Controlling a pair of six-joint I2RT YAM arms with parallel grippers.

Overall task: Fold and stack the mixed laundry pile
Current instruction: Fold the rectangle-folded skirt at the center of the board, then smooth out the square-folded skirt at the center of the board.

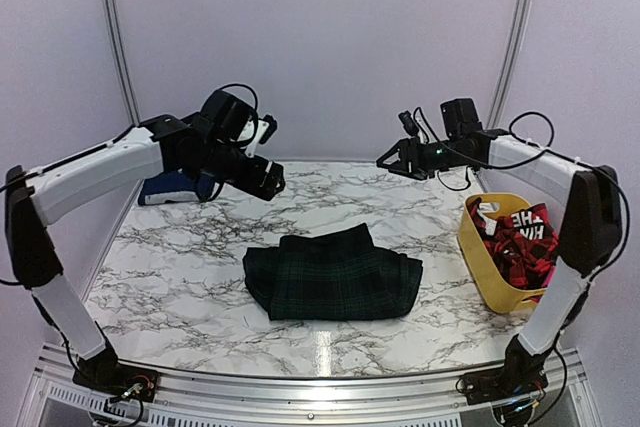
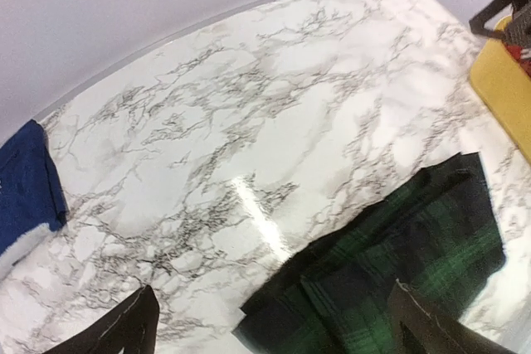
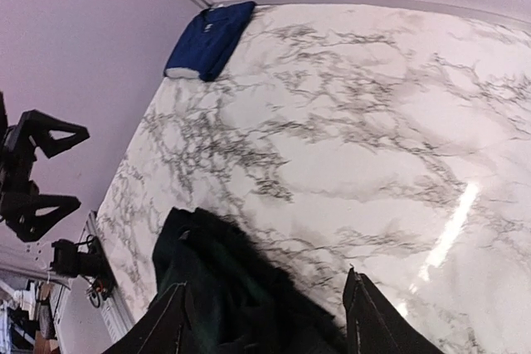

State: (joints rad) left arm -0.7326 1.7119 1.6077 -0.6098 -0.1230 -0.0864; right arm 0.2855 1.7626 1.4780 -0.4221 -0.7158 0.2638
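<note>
Folded dark green-and-navy plaid garment (image 1: 332,275) lying at centre of marble surface (image 1: 180,267). Left fingers (image 2: 124,333) hovering raised, above its left part, spread wide, gripping nothing. Right fingers (image 3: 365,321) hanging far right, partly open, empty. Plain navy-blue cloth (image 1: 170,187) lying far left. Red-and-black lettered piece (image 1: 520,237) sitting in yellow plastic tub (image 1: 485,277), right.

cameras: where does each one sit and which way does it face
Top external: above and behind the bases, facing across the table; both arms show, left gripper and right gripper raised.
Left wrist: on the left arm, looking down toward the far edge; its own fingers at the bottom.
Right wrist: on the right arm, looking down toward the far left corner; its fingers below.
Shared: all three see the plaid garment and navy cloth.
</note>
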